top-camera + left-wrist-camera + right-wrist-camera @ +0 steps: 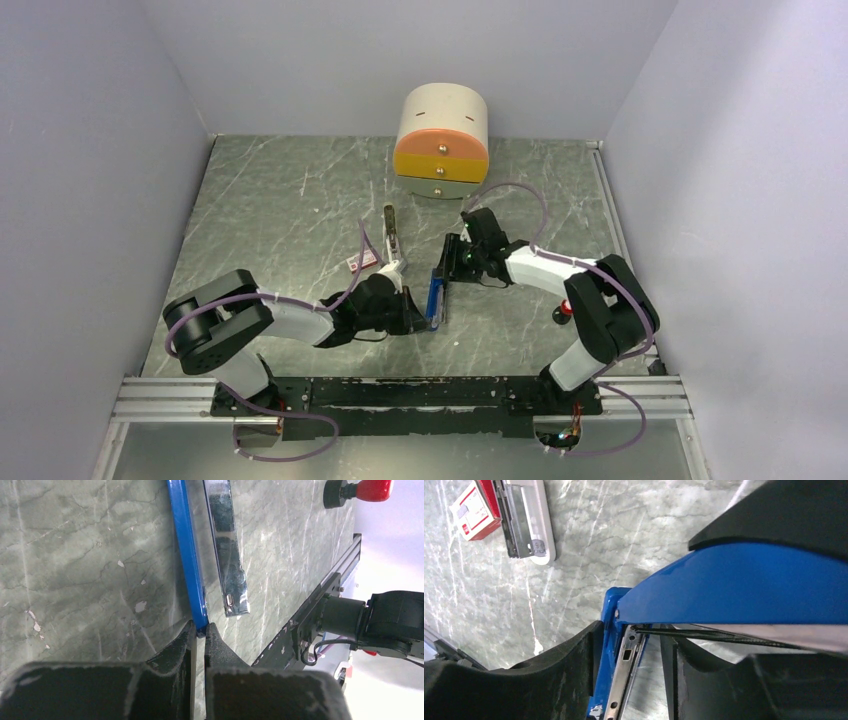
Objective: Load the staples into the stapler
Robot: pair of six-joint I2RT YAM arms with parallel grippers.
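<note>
The blue stapler lies opened at mid-table between both arms. My left gripper is shut on the near end of its blue body, with the tip pinched between the fingertips. The chrome magazine lies just right of it. My right gripper is open and straddles the far hinge end. Its left finger touches the blue side, and the chrome rail sits between the jaws. The blue cover is swung up. A grey ribbed strip lies on a white base; I cannot tell if it is the staples.
A small red-and-white box lies beside the white base. A beige round drawer unit with orange and yellow drawers stands at the back. A red knob is by the right arm. A metal rail runs along the near edge.
</note>
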